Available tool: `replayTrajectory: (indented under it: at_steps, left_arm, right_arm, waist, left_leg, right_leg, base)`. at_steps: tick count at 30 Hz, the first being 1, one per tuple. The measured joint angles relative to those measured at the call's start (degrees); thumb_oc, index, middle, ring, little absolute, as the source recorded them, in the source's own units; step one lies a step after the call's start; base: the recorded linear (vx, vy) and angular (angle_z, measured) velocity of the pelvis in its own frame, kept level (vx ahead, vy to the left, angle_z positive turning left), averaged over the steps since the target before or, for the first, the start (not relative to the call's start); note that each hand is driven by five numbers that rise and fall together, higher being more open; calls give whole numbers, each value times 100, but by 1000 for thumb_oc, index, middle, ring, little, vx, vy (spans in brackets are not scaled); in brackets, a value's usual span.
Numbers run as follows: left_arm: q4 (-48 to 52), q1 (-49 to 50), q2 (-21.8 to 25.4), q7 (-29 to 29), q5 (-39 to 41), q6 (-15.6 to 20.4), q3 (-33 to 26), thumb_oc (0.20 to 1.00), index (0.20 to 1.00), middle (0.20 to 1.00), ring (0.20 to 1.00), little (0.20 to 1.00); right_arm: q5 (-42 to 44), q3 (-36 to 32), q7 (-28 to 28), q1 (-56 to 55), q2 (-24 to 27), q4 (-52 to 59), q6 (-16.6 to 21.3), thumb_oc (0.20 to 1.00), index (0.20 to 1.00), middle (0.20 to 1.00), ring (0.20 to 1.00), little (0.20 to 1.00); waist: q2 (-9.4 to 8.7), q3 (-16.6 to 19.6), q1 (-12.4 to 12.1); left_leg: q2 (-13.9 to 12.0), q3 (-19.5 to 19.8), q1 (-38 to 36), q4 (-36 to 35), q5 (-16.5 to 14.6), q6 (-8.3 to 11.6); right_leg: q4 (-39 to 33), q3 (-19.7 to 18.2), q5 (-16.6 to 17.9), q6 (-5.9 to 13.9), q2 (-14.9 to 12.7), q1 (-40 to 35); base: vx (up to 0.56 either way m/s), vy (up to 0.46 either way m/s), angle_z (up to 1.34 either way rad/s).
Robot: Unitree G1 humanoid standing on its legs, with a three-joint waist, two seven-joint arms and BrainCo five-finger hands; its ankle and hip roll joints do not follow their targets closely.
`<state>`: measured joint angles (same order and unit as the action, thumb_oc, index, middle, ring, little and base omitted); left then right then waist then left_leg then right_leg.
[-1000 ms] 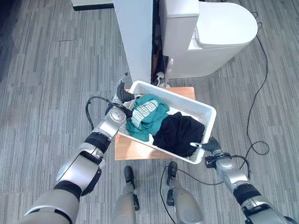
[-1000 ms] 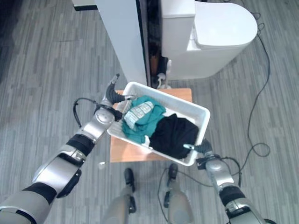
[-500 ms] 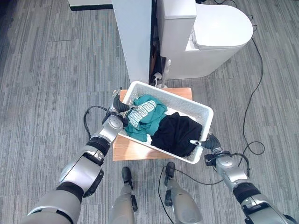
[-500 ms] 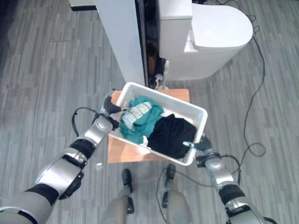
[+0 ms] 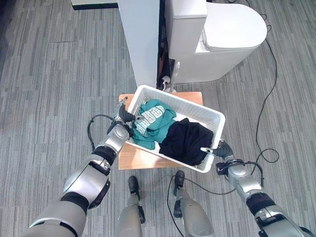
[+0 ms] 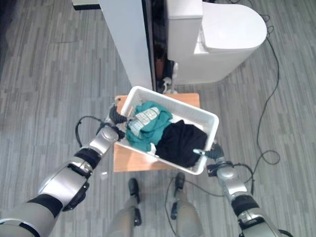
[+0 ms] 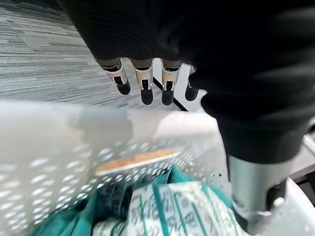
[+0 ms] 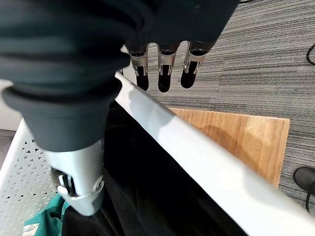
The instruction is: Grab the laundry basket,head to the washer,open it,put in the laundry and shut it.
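Over the small wooden table (image 5: 139,157) at the middle of our head views, we have the white laundry basket (image 5: 210,116) between both open hands, so the first step, the grab, is not done yet. Our left hand (image 5: 124,114) is open around the basket's short end at about nine o'clock, fingers (image 7: 143,88) reaching over the outside of the rim and the thumb (image 7: 257,196) dropping inside against the wall. Our right hand (image 5: 223,149) is doing the same on the far end at about four o'clock, fingers (image 8: 165,73) over the rim and thumb (image 8: 81,179) inside. The basket is still resting on the table. Everything else is waiting for us: walking to the washer, opening it, loading, closing. A white toilet (image 5: 217,39) is standing at twelve o'clock beyond the table. The basket is a perforated plastic tub sitting askew to the table, holding a crumpled teal garment (image 5: 155,118) toward our left hand and a black garment (image 5: 187,140) toward our right.
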<state>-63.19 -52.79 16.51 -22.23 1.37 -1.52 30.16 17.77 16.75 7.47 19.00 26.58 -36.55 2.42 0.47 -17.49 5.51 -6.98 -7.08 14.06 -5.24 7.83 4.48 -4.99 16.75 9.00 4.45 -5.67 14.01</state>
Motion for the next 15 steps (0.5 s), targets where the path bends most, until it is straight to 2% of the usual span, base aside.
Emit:
replayTrajectory:
  at_steps: [11, 15]
  left_arm:
    - [-381, -99, -109, 52, -203, -4, 52, 1000, 1000, 1000, 1000, 1000]
    - [-670, -276, -52, 74, -203, -5, 34, 1000, 1000, 1000, 1000, 1000]
  right_arm:
    - [0, 26, -1, 59, 1, 16, 17, 1000, 1000, 1000, 1000, 1000]
    - [1, 150, -2, 158, 44, 120, 17, 1000, 1000, 1000, 1000, 1000]
  waist:
    - [-6, 3, 13]
    - [-86, 40, 28]
  left_leg:
    - [-2, -66, 21, -1, -3, 0]
    - [0, -170, 139, 0, -2, -4]
  right_leg:
    - [0, -64, 8, 7, 4, 65]
    - [0, -180, 69, 3, 5, 244]
  base:
    - [0, 1, -2]
    - [-2, -3, -13]
